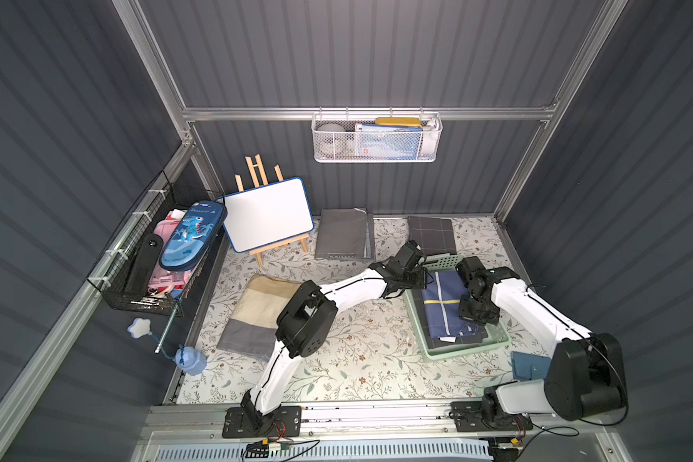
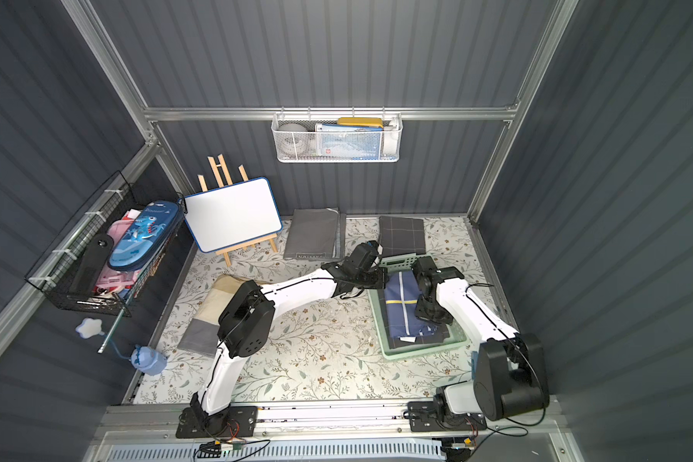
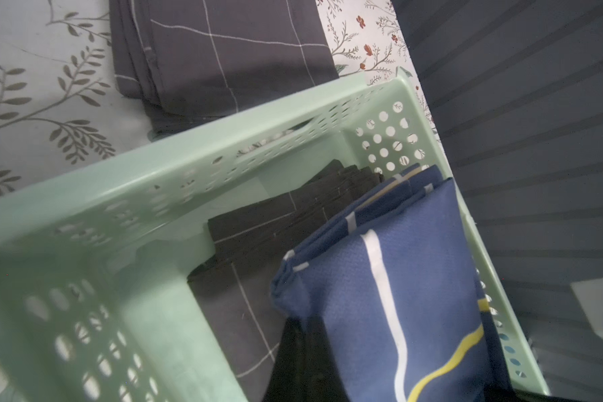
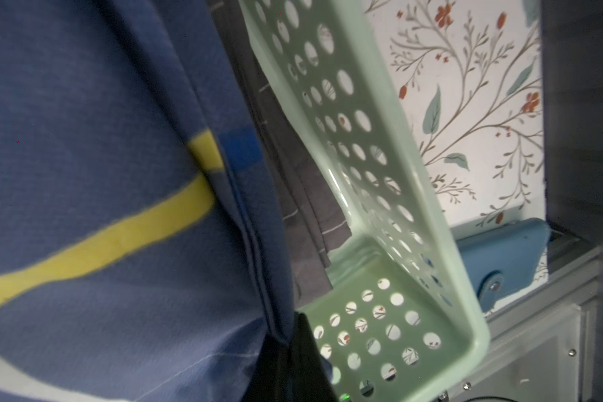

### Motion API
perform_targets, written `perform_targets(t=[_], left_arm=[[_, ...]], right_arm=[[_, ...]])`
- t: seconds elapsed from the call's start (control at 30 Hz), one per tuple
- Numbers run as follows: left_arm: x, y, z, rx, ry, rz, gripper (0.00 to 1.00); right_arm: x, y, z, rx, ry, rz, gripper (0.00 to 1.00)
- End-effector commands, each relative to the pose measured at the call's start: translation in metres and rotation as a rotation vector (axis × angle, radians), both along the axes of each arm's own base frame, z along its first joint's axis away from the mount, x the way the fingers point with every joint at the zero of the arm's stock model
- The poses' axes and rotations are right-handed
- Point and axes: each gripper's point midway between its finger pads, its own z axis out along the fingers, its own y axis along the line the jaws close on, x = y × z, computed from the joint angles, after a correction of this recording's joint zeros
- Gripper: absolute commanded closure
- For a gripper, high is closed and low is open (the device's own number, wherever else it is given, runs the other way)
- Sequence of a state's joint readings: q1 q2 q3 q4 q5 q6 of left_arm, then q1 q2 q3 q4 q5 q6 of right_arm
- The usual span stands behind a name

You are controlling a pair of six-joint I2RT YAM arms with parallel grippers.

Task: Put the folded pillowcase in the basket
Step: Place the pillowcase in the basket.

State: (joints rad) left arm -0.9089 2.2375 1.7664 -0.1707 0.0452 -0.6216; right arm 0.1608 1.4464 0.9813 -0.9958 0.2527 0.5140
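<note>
Both top views show the work close to its end. The flat desk [image 1: 337,360], covered in a smooth sheet printed with leaves and small flowers, is spread below both hands. The shallow rectangular pale mint-green plastic basket [image 1: 467,349] is placed directly under them. Its walls are stiff and slightly glossy, pierced by rows of round holes, and its rim is rounded at the corners. A folded dark grey cloth crossed by thin pale check lines [image 3: 251,313] is already laid flat on the basket floor.

Over it, the folded blue woven pillowcase with white and yellow stripes [image 1: 443,308] is carried between the two hands, inside the basket's outline. Soft stacked layers are seen along its edge in the right wrist view. In the left wrist view a free corner droops away from the hand, so it is judged not to be fully laid down.

The left hand [image 1: 425,280] is pressed together on one edge of the pillowcase and the right hand [image 1: 464,309] on the opposite edge. The fabric is gathered where the black fingers [image 4: 293,362] pinch it. By this judgement, the pillowcase remains to be lowered onto the grey cloth and let go, and the hands drawn clear.
</note>
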Motion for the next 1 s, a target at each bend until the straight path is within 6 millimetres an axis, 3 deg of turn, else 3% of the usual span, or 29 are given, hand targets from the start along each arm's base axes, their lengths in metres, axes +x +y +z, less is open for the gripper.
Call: perform_targets(t=[0.0, 0.13, 0.17, 0.23, 0.3, 0.33, 0.37, 0.4, 0.43, 0.53, 0.77, 0.9, 0.97], left_arm=[[0.001, 0.011, -0.031, 0.085, 0.050, 0.005, 1.00], [-0.003, 0.017, -0.044, 0.107, 0.079, 0.017, 1.00], [-0.003, 0.019, -0.046, 0.112, 0.079, 0.024, 1.00], [-0.001, 0.025, -0.050, 0.134, 0.080, 0.042, 1.00], [-0.001, 0.026, -0.051, 0.146, 0.085, 0.042, 1.00], [-0.001, 0.026, -0.050, 0.147, 0.084, 0.042, 0.94], [-0.001, 0.026, -0.048, 0.147, 0.086, 0.046, 0.76], [0.000, 0.026, -0.045, 0.145, 0.083, 0.049, 0.70], [0.003, 0.027, -0.039, 0.141, 0.068, 0.059, 0.60], [0.010, 0.026, -0.012, 0.124, 0.022, 0.081, 0.14], [0.012, 0.028, 0.072, 0.013, -0.074, 0.101, 0.12], [0.010, 0.035, 0.110, -0.033, -0.109, 0.119, 0.10], [0.008, 0.038, 0.119, -0.040, -0.118, 0.119, 0.01]], right_arm=[[-0.001, 0.001, -0.019, 0.012, 0.049, -0.001, 1.00], [-0.001, -0.001, -0.036, 0.007, 0.092, -0.012, 1.00], [0.001, -0.001, -0.036, 0.004, 0.097, -0.017, 0.95], [0.004, 0.000, -0.036, 0.006, 0.092, -0.019, 0.76], [0.007, 0.002, -0.032, 0.014, 0.091, -0.013, 0.66], [0.008, -0.001, -0.029, -0.002, 0.078, -0.014, 0.61], [0.010, -0.004, -0.026, -0.017, 0.067, -0.013, 0.57], [0.011, -0.005, -0.023, -0.025, 0.063, -0.012, 0.54], [0.012, -0.005, -0.019, -0.025, 0.054, -0.009, 0.53], [0.015, -0.007, -0.009, -0.029, 0.012, -0.009, 0.52], [0.021, -0.004, 0.015, -0.006, -0.087, -0.003, 0.51], [0.023, 0.006, 0.031, 0.053, -0.134, 0.009, 0.51], [0.026, 0.012, 0.040, 0.079, -0.175, 0.023, 0.52]])
